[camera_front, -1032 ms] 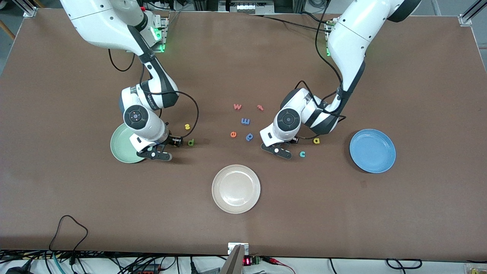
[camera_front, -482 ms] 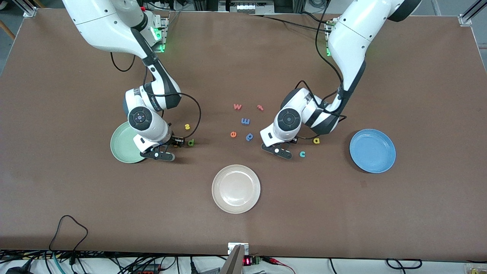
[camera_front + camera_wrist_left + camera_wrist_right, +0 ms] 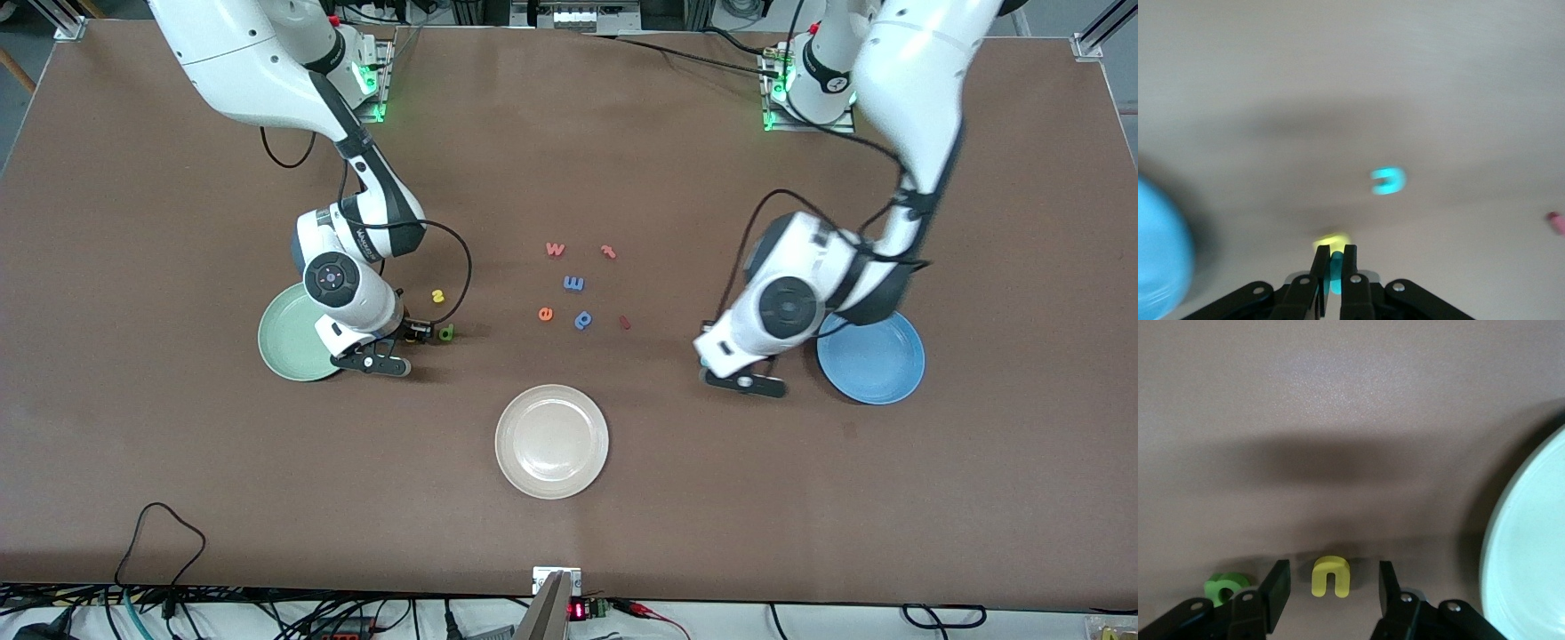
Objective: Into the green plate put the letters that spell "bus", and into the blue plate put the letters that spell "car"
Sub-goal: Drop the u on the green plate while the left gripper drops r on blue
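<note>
Front view: three plates stand on one brown table [image 3: 133, 444]. The green plate [image 3: 283, 345] and the blue plate [image 3: 880, 364] are at mid-height, and the cream plate [image 3: 551, 442] is at lower centre. Eight loose letters are in view.

Left wrist view: the left end effector [image 3: 1336, 259] is clamped on a teal letter [image 3: 1336, 268] above the yellow a [image 3: 1330, 241].

Right wrist view: the right end effector [image 3: 1331, 587] has its fingers apart and straddles the yellow u [image 3: 1331, 576].

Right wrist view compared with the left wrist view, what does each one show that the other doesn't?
Right wrist only: the right gripper, fingers open around the yellow u on the table, the green b beside it, and the green plate. Left wrist only: the left gripper over the table near the blue plate, fingers shut on a teal letter, the yellow a and teal c below. Shared: the brown table.
</note>
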Robot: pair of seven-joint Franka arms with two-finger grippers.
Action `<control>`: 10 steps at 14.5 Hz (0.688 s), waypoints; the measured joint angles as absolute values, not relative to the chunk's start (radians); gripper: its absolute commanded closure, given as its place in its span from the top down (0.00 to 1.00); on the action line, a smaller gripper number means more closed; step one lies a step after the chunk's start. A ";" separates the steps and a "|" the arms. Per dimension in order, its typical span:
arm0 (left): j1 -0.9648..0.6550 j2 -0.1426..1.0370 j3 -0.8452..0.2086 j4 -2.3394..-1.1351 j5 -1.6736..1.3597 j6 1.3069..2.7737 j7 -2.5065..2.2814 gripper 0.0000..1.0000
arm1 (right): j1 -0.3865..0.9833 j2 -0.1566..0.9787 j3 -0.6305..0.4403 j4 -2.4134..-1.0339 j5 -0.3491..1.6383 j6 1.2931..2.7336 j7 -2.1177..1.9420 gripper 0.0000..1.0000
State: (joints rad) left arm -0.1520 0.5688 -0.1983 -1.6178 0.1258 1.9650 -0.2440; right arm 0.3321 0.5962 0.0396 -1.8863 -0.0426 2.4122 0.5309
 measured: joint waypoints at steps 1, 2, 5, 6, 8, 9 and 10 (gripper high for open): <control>-0.102 0.547 -0.196 -1.619 0.127 1.938 -0.198 0.01 | 0.333 0.598 0.040 -1.886 -0.043 2.416 0.533 0.56; -0.043 0.536 -0.195 -1.620 0.129 1.926 -0.134 0.01 | 0.334 0.600 0.040 -1.886 -0.043 2.418 0.534 0.52; 0.128 0.541 -0.193 -1.637 0.130 1.924 0.060 0.03 | 0.338 0.607 0.040 -1.886 -0.043 2.422 0.537 0.40; 0.164 0.545 -0.194 -1.647 0.130 1.926 0.090 0.03 | 0.339 0.607 0.040 -1.886 -0.043 2.423 0.537 0.36; 0.193 0.555 -0.194 -1.667 0.152 1.944 0.106 0.09 | 0.341 0.607 0.040 -1.884 -0.042 2.426 0.537 0.21; 0.193 0.563 -0.195 -1.675 0.161 1.964 0.105 0.15 | 0.342 0.607 0.040 -1.884 -0.042 2.426 0.537 0.07; 0.194 0.576 -0.195 -1.681 0.164 1.983 0.105 0.25 | 0.342 0.607 0.040 -1.884 -0.042 2.427 0.537 0.00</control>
State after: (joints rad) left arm 0.1939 0.5761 -0.1953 -1.6813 0.1643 1.9834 0.1047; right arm 0.3418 0.6067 0.0399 -1.8840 -0.0424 2.4268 0.5374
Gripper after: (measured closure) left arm 0.890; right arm 0.700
